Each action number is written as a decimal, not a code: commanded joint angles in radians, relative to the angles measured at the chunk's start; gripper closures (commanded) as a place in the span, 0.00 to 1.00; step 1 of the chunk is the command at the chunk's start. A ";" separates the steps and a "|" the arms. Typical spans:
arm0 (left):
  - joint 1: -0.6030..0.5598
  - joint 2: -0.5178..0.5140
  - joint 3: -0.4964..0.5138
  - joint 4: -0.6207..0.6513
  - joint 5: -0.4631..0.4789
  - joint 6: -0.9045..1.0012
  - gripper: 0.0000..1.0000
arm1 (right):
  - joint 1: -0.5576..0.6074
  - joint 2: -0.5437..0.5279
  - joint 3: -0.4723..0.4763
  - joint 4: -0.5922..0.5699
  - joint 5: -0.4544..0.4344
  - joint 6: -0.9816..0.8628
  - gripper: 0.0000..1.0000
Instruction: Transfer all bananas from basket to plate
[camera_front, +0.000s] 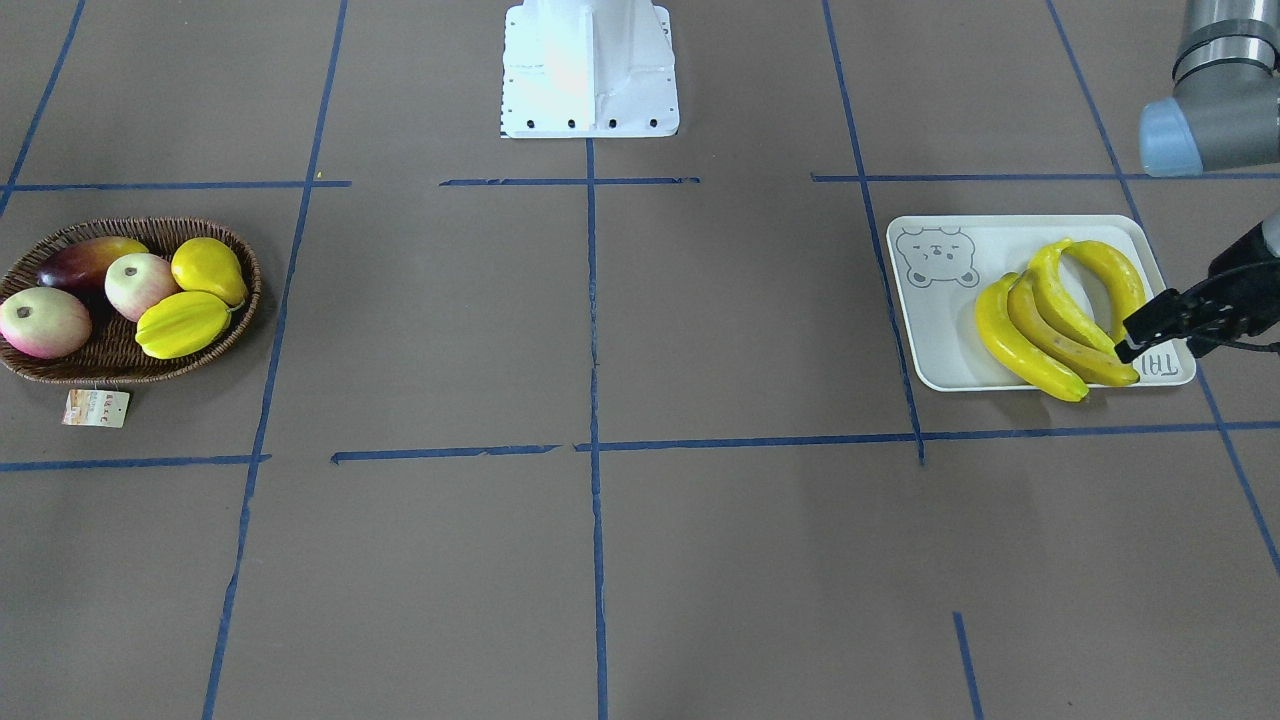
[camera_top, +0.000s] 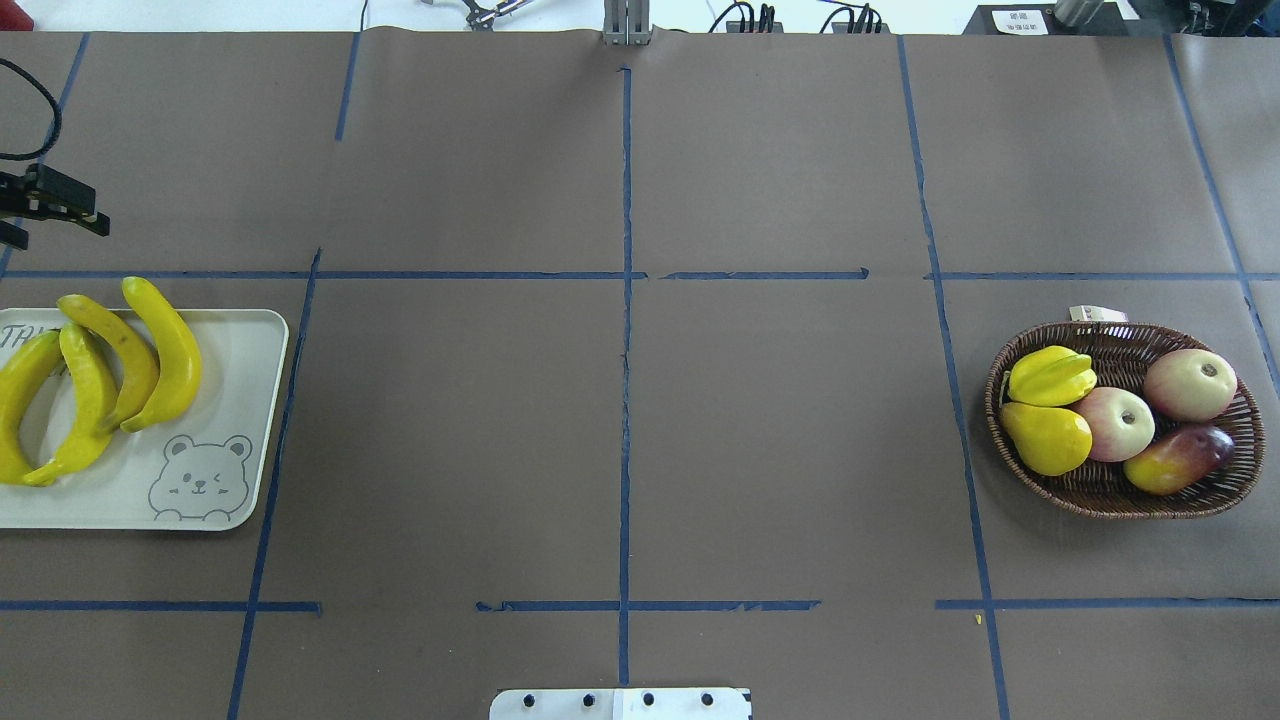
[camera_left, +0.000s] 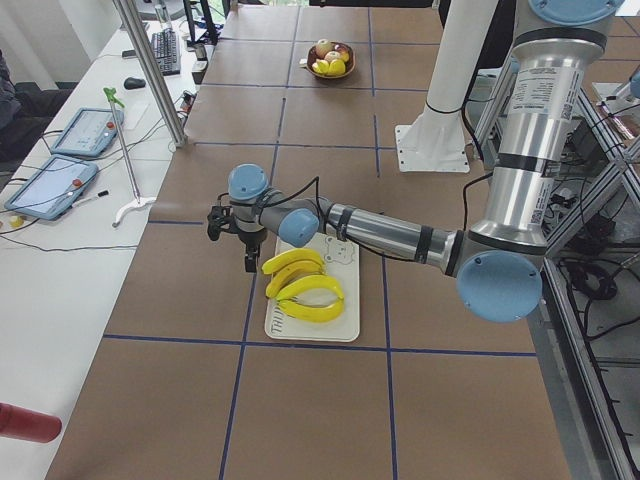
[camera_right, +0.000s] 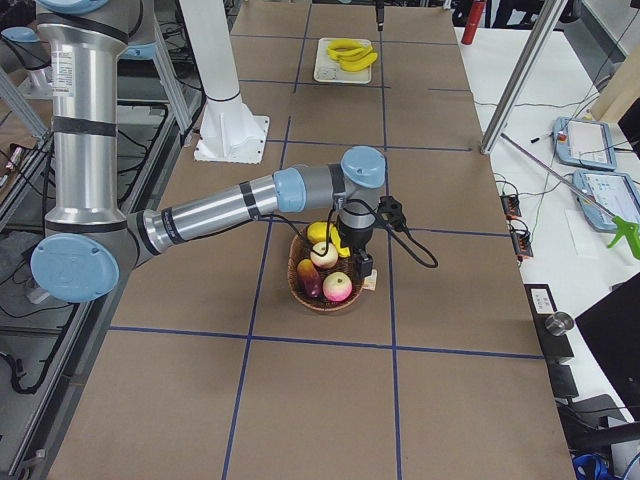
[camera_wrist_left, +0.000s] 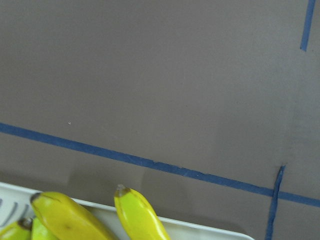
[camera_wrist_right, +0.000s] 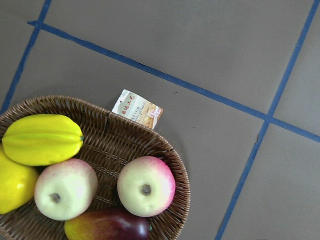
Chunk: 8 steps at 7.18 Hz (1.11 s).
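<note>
In the front-facing view, the four bananas (camera_front: 1060, 320) lie side by side on the plate (camera_front: 940, 335) at the right of the frame, the rightmost curved the opposite way to the others. The left gripper (camera_front: 1165, 342) shows at the right edge over the plate's lower right corner. Its fingers are spread and hold nothing, and one fingertip is just beside the banana ends. At far left, the basket (camera_front: 60, 372) holds a starfruit (camera_front: 182, 325), a yellow pear-shaped fruit (camera_front: 208, 270), two apples (camera_front: 143, 285) and a mango (camera_front: 85, 262). Its paper tag (camera_front: 97, 408) lies on the table (camera_front: 700, 550) just below it.

In the overhead view, the plate sits at the left edge with the bananas on its left part. A bear drawing (camera_top: 200, 478) fills its lower right corner. The left gripper sits above the plate in the frame, fingers apart. The basket is at the right.

In the left side view, the left arm (camera_left: 400, 235) stretches low over the plate. The gripper points down at the plate's upper left, beside the banana tips.

In the right side view, the right arm (camera_right: 220, 215) reaches to the basket at centre. The right gripper (camera_right: 358, 262) hangs at the basket's right rim, and I cannot tell how its fingers stand. The plate with the bananas is small at top centre.

The left wrist view shows banana tips and the plate's rim along the bottom left. Table and blue tape (camera_wrist_left: 150, 163) fill the rest.

In the right wrist view, the basket fills the lower left, with the tag just outside its upper rim.
</note>
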<state>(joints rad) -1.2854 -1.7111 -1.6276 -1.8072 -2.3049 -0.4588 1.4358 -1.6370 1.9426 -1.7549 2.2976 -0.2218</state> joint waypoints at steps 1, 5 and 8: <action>-0.105 -0.001 -0.009 0.211 0.005 0.401 0.00 | 0.115 -0.017 -0.091 0.000 0.020 -0.193 0.00; -0.263 0.141 -0.011 0.345 -0.007 0.657 0.00 | 0.207 -0.043 -0.230 0.002 0.052 -0.301 0.01; -0.284 0.172 -0.012 0.325 -0.031 0.652 0.00 | 0.224 -0.044 -0.255 0.003 0.068 -0.202 0.01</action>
<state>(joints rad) -1.5639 -1.5459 -1.6393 -1.4796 -2.3355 0.1928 1.6567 -1.6778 1.6867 -1.7530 2.3626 -0.4606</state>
